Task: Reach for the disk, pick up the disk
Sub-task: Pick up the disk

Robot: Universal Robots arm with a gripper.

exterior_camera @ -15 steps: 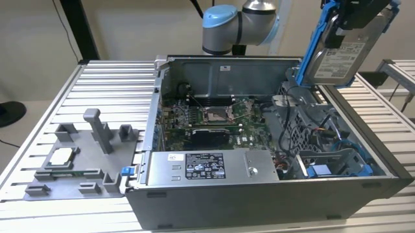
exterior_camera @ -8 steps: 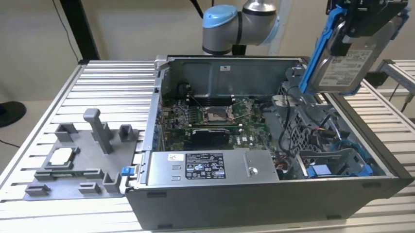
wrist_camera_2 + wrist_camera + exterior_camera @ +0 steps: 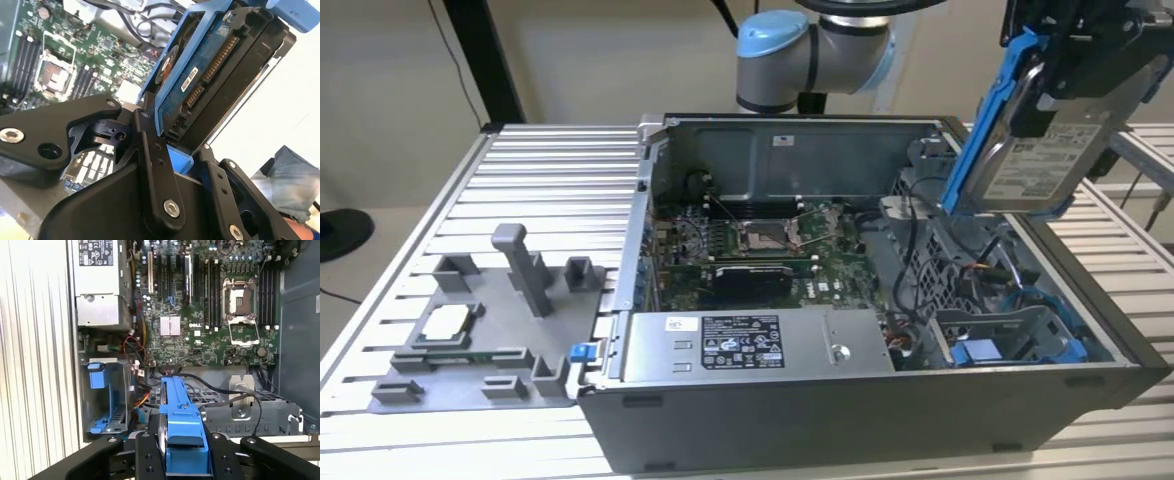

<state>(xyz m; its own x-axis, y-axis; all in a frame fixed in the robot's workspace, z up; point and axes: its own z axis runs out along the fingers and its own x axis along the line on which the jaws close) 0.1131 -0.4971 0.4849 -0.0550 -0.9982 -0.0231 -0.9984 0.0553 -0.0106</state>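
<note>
The disk (image 3: pixel 1037 160) is a silver-grey hard drive with a white label and a blue side rail. It hangs tilted above the open computer case (image 3: pixel 854 420), at the exterior view's upper right. My gripper (image 3: pixel 1067 95) is shut on its upper end. In the second wrist view the black fingers (image 3: pixel 150 150) clamp the disk (image 3: pixel 210 75), whose circuit-board side and connectors show. In the first wrist view the disk's blue rail (image 3: pixel 179 415) stands between the gripper's (image 3: pixel 182 455) black links, above the case's inside.
Inside the case lie the motherboard (image 3: pixel 761 240), a long grey box with a label (image 3: pixel 740 345) and a drive bay with blue parts (image 3: pixel 1007 345). On the slatted table (image 3: pixel 547 170), at the exterior view's left, a grey fixture (image 3: pixel 494 350) holds a small square chip (image 3: pixel 447 320).
</note>
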